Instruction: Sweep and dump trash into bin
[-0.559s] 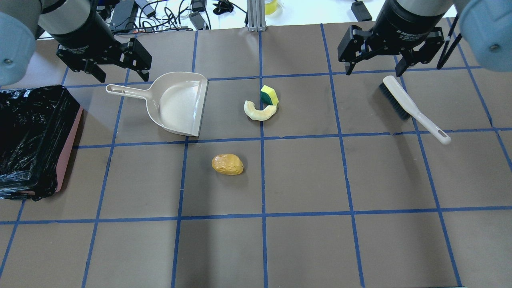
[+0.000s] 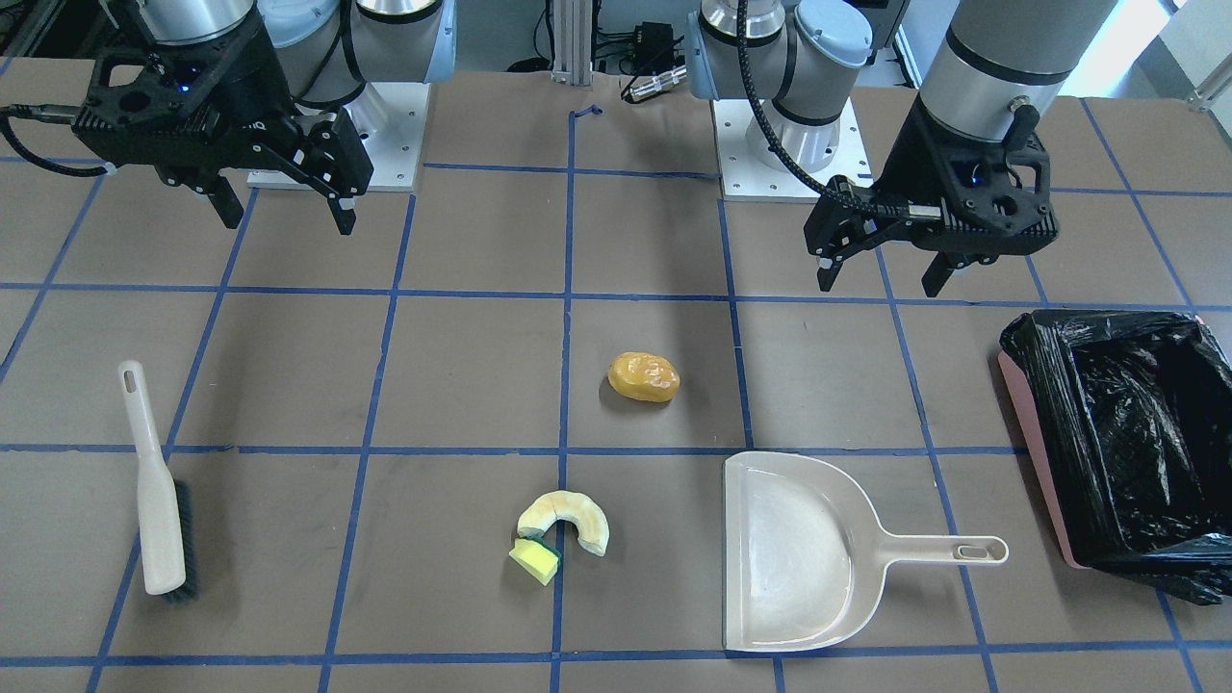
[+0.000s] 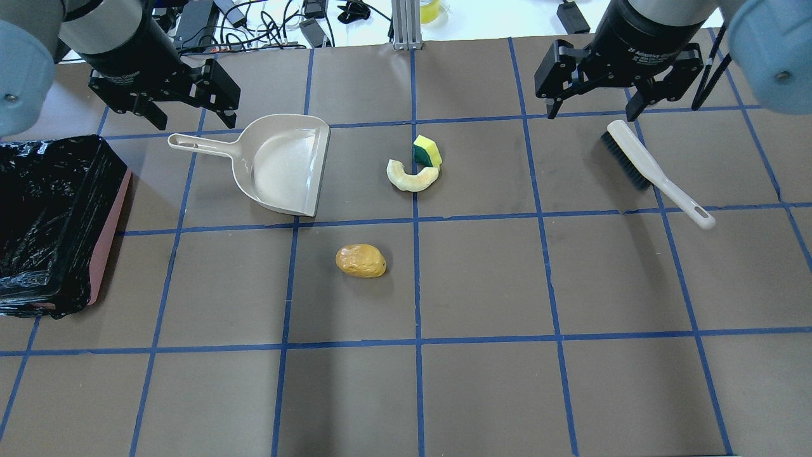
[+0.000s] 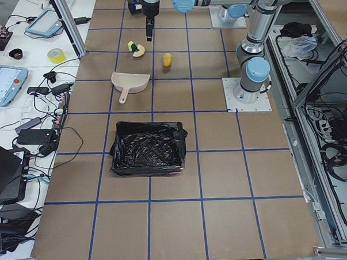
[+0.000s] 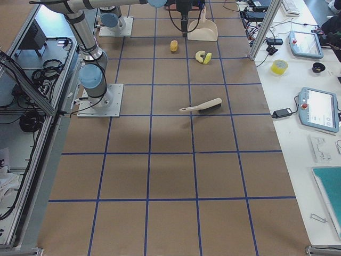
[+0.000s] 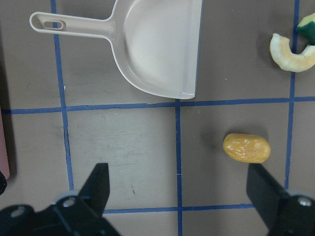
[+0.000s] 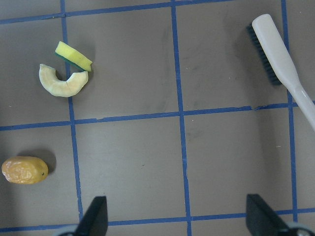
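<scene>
With my left gripper (image 3: 192, 115) and right gripper (image 3: 591, 113) both wide and empty, I'd take the brush (image 3: 642, 162) by its handle to sweep the mid-table lump (image 3: 361, 261), crescent (image 3: 411, 179) and block (image 3: 427, 151), which look light, perhaps soft.

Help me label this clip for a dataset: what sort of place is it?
Most likely a robotics lab test cell: a brown table gridded with blue tape lines, a grey robot arm bolted to a metal base plate, and a side bench with a teach-pendant tablet and cables.
</scene>
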